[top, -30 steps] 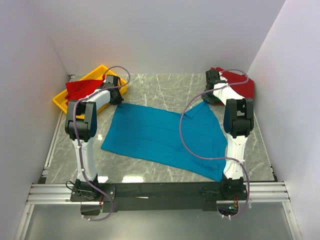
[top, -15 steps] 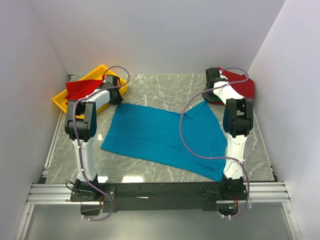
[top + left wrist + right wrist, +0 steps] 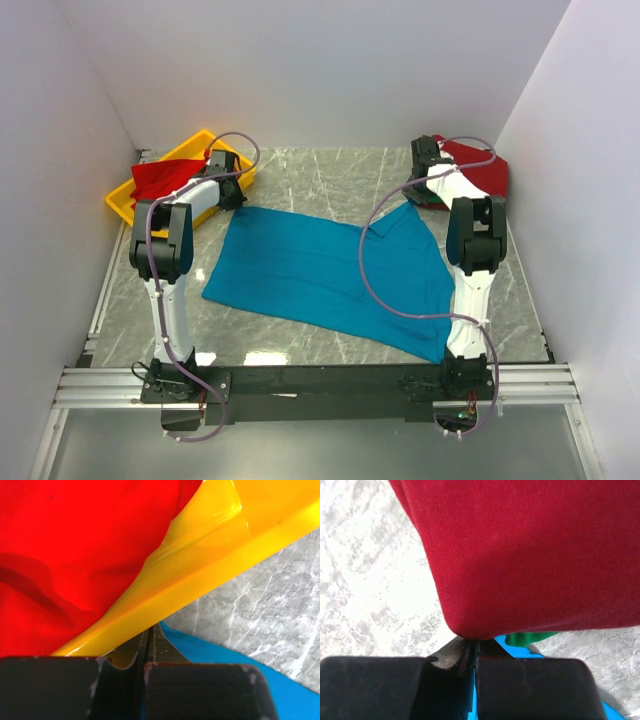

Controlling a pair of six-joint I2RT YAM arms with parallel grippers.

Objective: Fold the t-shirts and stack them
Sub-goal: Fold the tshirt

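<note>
A teal-blue t-shirt (image 3: 320, 265) lies spread flat on the table. My left gripper (image 3: 233, 197) is shut on its far left corner, right beside the yellow tray; the left wrist view shows the gripper (image 3: 150, 631) pinching blue cloth (image 3: 225, 662). My right gripper (image 3: 418, 190) is shut on the far right corner, against a folded red t-shirt (image 3: 482, 170). The right wrist view shows the gripper (image 3: 473, 643) with blue cloth (image 3: 517, 650) in it, the red shirt (image 3: 530, 555) just ahead and a green shirt (image 3: 532, 638) under the red one. Another red t-shirt (image 3: 160, 178) lies in the tray.
The yellow plastic tray (image 3: 203, 137) stands at the far left; its wall (image 3: 215, 565) is just ahead of my left fingers. White walls close in the table on three sides. Grey marble table (image 3: 330, 180) shows behind the teal shirt.
</note>
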